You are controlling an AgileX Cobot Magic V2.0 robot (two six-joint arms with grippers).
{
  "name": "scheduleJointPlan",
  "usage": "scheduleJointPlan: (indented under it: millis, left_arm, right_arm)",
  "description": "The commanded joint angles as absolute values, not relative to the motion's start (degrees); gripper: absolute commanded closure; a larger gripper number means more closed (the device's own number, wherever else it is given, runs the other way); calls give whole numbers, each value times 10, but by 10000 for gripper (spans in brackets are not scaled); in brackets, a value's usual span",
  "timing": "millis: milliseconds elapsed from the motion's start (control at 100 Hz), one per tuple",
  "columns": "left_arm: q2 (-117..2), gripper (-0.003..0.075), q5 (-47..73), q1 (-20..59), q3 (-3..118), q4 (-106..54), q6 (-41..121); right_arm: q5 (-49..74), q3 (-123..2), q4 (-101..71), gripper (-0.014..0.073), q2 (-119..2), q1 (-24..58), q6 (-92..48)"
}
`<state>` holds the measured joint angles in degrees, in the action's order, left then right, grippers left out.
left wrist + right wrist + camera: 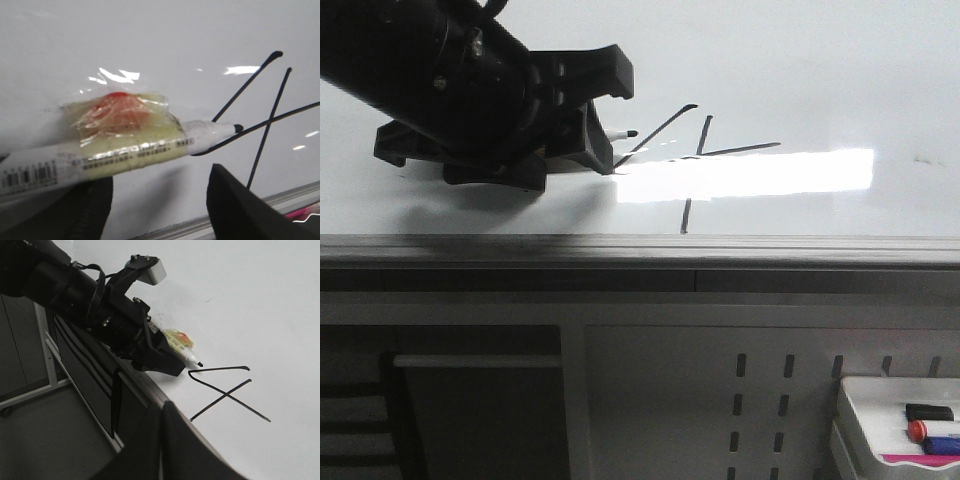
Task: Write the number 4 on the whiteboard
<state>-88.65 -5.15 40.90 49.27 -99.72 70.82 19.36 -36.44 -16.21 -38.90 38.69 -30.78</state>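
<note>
The left gripper (165, 357) is clamping a white marker (125, 150), its black tip hovering just beside the number 4 (695, 160), thin angular black strokes lying on the glossy whiteboard (800, 70) beside a bright glare, while the right gripper's opening is staying unreadable.

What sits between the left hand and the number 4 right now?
Only the marker. It sticks out of the left hand, its black tip just short of the number 4 on the whiteboard; clearest in the right wrist view.
</note>
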Motion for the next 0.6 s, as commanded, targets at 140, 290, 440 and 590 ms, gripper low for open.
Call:
scheduleJointPlan:
  millis: [140, 290, 440, 590]
  left_arm:
    - [-894, 285, -174, 392, 494, -1003, 707]
    - [-894, 192, -174, 392, 494, -1009, 707]
    - [-894, 147, -175, 392, 494, -1011, 707]
    - [-894, 147, -175, 392, 494, -1012, 707]
  right_arm:
    - [147, -380, -167, 659, -391, 383, -309]
    - [147, -380, -167, 659, -391, 383, -309]
    - [147, -380, -167, 659, -391, 383, -309]
    - [147, -380, -167, 659, -391, 383, -309]
